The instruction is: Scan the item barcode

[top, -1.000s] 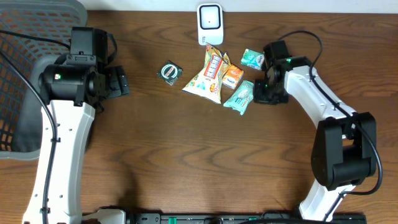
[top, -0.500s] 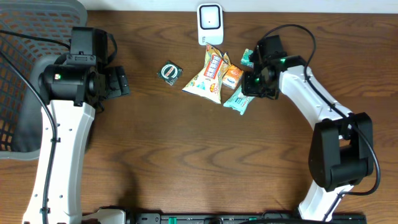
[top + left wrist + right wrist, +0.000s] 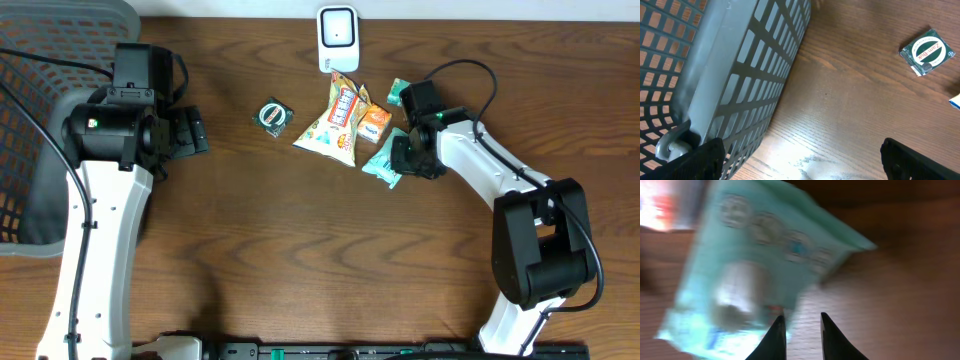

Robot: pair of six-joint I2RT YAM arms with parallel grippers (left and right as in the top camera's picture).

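The right gripper point(image 3: 397, 160) sits at the right edge of the teal packet point(image 3: 383, 159) in the overhead view, though its fingers are too small there to read. The right wrist view fills that in: two dark fingertips point(image 3: 776, 335) stand a narrow gap apart, slightly parted, with nothing pinched between them. There the teal packet point(image 3: 760, 265) lies flat on the tabletop point(image 3: 900, 305), blurred, its lower edge just beside the left fingertip; contact cannot be told.

From above, the teal packet lies right of a large snack bag point(image 3: 334, 122) and below a small orange packet point(image 3: 373, 122), with another teal sachet point(image 3: 398, 92) partly hidden behind the right arm. A white scanner point(image 3: 337, 38) stands at the far edge, well apart from the gripper.

The left gripper point(image 3: 800, 160) is spread wide and empty, only its dark tips showing low in the left wrist view, beside a grey mesh basket point(image 3: 735, 75). A square green packet point(image 3: 927, 51) lies farther off.
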